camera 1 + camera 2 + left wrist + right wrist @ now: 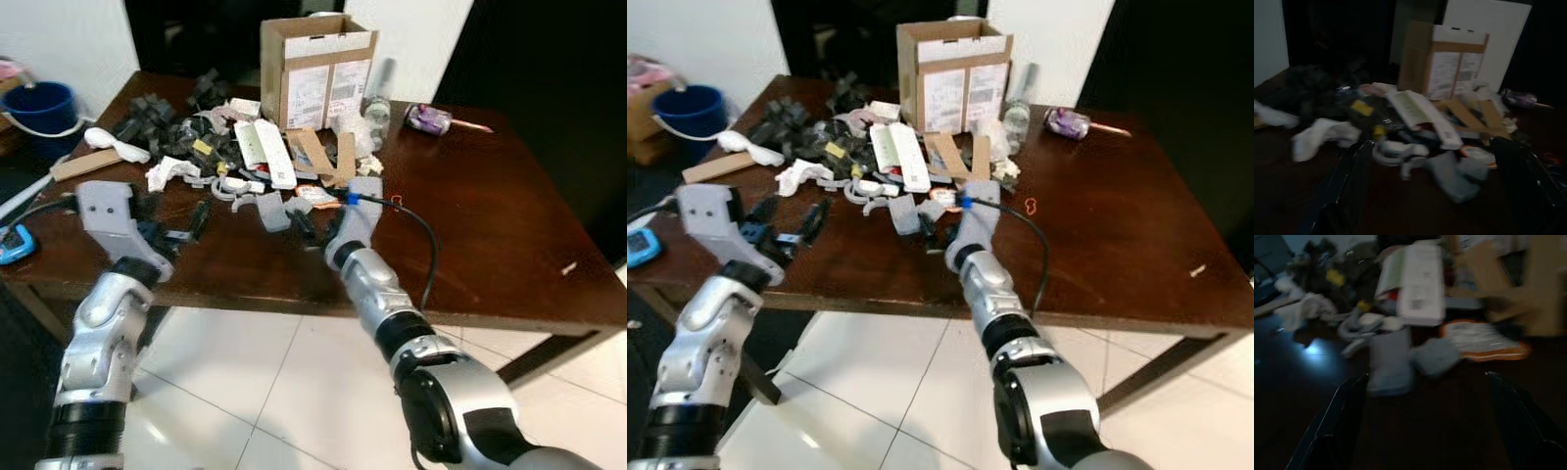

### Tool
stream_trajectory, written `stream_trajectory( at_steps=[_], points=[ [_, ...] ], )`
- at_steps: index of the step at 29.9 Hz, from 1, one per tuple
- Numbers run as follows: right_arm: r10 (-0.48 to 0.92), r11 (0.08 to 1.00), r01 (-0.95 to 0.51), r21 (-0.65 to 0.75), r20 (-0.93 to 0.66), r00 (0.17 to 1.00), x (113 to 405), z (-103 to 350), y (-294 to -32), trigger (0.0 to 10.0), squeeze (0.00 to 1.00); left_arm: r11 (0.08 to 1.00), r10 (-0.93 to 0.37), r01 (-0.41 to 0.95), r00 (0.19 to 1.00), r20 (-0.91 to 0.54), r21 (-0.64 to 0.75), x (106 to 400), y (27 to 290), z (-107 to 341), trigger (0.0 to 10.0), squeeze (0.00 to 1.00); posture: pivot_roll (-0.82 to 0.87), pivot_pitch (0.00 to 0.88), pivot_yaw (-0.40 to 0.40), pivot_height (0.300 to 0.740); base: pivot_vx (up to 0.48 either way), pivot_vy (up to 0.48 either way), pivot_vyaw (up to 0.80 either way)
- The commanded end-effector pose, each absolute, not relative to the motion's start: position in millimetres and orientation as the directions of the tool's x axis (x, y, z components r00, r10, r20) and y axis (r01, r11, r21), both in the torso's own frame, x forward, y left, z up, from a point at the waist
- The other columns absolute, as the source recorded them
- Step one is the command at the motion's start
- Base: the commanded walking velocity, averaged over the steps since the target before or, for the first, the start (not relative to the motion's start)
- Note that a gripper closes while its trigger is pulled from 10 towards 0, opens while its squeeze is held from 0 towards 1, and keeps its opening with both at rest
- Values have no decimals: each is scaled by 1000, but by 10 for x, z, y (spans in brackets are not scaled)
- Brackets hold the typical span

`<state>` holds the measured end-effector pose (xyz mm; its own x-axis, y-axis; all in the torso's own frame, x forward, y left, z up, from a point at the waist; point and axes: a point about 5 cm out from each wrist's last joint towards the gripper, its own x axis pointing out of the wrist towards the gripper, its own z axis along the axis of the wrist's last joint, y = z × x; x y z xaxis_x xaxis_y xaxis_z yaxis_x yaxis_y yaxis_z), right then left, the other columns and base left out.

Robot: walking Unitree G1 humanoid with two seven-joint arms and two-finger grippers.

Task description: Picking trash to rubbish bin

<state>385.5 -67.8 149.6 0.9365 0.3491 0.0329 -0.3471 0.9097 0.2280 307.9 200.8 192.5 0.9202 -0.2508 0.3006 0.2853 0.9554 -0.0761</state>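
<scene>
2 grippers hover wide open and empty over the table [490, 245], the right gripper [1425, 421] nearest the grey scrap [1389, 361] at the trash pile's edge; seemingly reaching, next close on it.

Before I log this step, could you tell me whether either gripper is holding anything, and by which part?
Nothing is held. The left gripper and the right gripper are both open above the table, short of the trash pile.

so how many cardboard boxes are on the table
1. The cardboard box stands open at the table's far edge, behind the trash pile. Flat cardboard strips lie before it; the pile may hide others.
</scene>
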Motion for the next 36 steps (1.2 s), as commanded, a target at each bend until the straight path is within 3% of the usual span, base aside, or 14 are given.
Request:
stream_trajectory(
  at_steps=[1,20,36],
  points=[
    [349,913,-345,219,22,937,3851,1473,-691,10000,0,963,-237,264,927,291,-53,3071,2042,1910,10000,0,244,105,-90,740,0,0,0],
    [366,906,-360,224,17,930,3834,1454,-639,10000,0,965,-224,254,927,299,-63,3013,2114,1916,10000,0,255,116,-84,740,0,0,0],
    [373,902,-366,229,15,928,3817,1429,-619,10000,0,964,-232,260,926,297,-59,3008,2099,1905,10000,0,248,121,-81,740,324,0,0]
  ],
)
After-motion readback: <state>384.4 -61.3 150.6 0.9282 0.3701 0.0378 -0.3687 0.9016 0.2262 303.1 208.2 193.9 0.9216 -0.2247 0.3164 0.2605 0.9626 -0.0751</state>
